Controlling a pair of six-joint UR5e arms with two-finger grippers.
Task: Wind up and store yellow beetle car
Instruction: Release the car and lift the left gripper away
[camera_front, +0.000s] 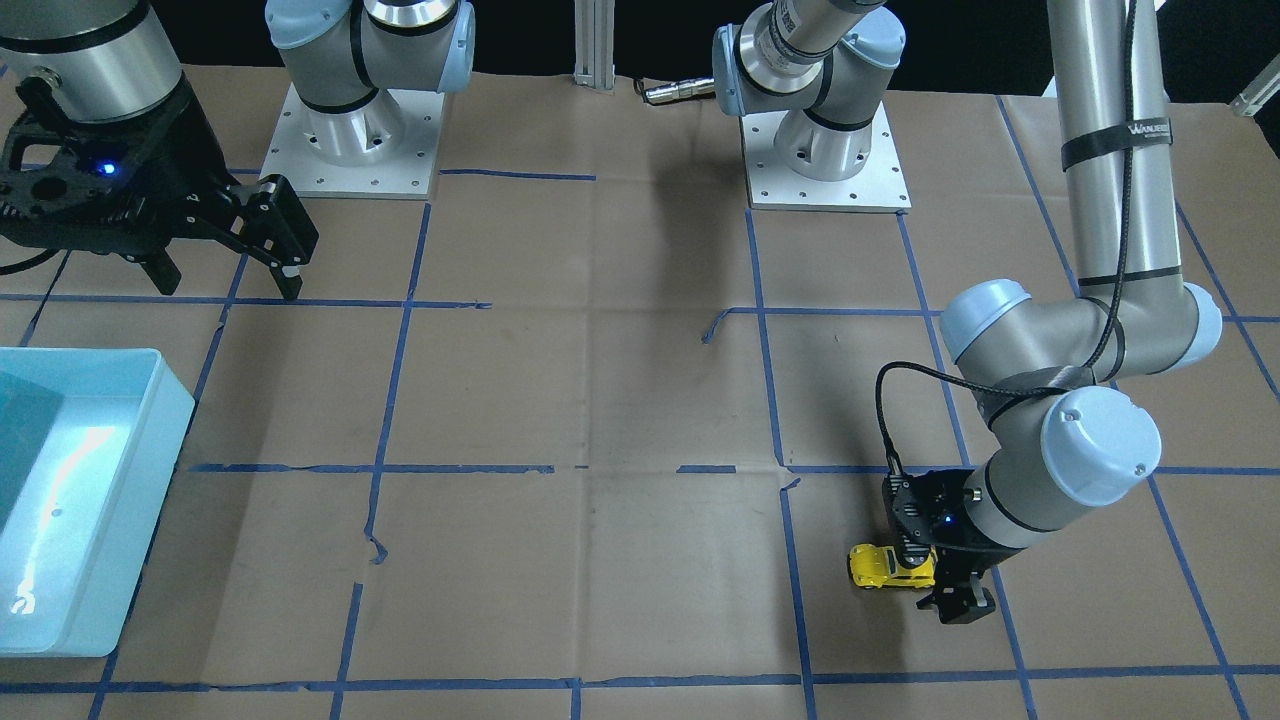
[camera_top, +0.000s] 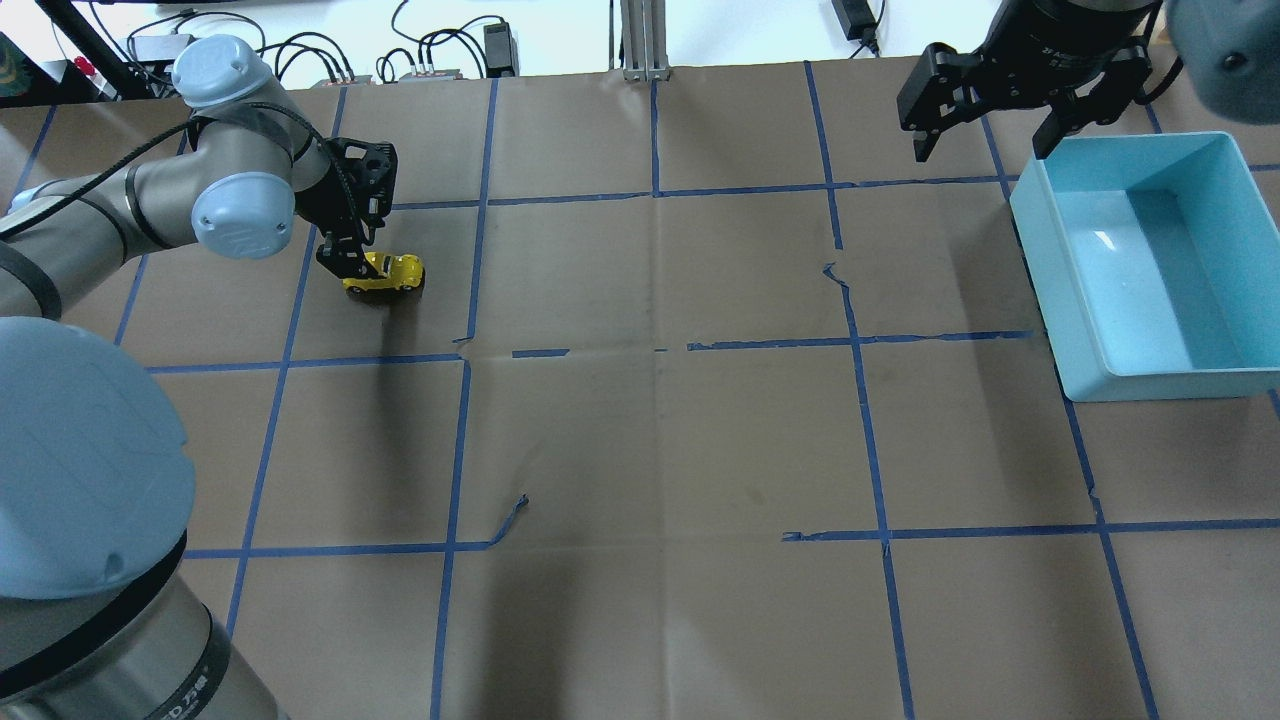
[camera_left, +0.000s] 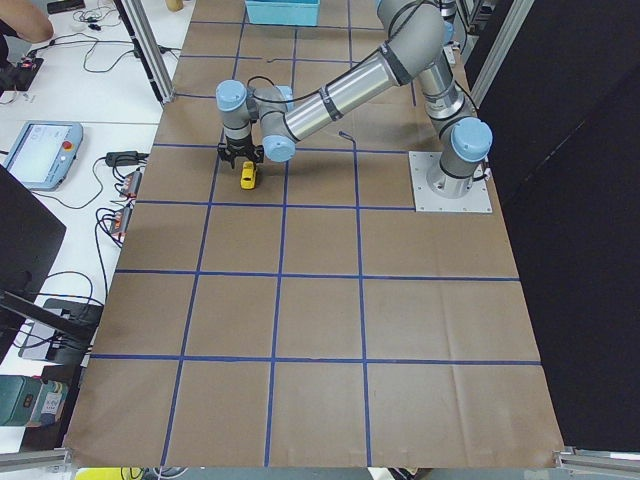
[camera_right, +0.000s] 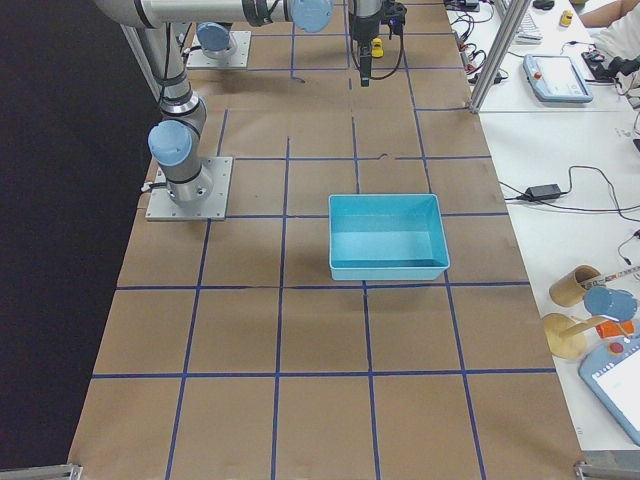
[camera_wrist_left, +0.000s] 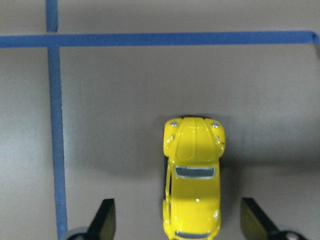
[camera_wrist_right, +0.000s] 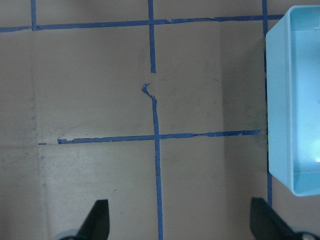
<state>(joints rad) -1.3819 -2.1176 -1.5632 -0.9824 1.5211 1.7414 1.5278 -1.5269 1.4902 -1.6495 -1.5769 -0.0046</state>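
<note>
Left wrist-mounted footage shows the yellow beetle car (camera_wrist_left: 192, 182) standing on its wheels on the table (camera_top: 650, 450), placed between the spread fingers (camera_wrist_left: 105, 217) of the left gripper (camera_wrist_left: 179, 219), with its nose pointed away from the wrist. The jaws are set wide apart and a gap is seen on each side of the body, so nothing is clamped. The car sits nearer to one finger than the other. This straddling pose is judged to be a release of the car after a hold on it, so that it is left standing on the table. The right gripper (camera_wrist_right: 181, 220) is also held apart and grips nothing. It is parked well above the table with the light blue bin (camera_top: 1170, 385) just off to one side of it, presumably so that the storing place is left unobstructed while the car is released at the far end. Several things cannot be made out. The car's tail is cut off at the lower edge of the wrist view, and its wheels are mostly hidden beneath the body. Its rear is also covered by the gripper in the front-facing view. Whether the fingertips touch the table cannot be told. The bin is cropped in the overhead, front-facing and right wrist views.
</note>
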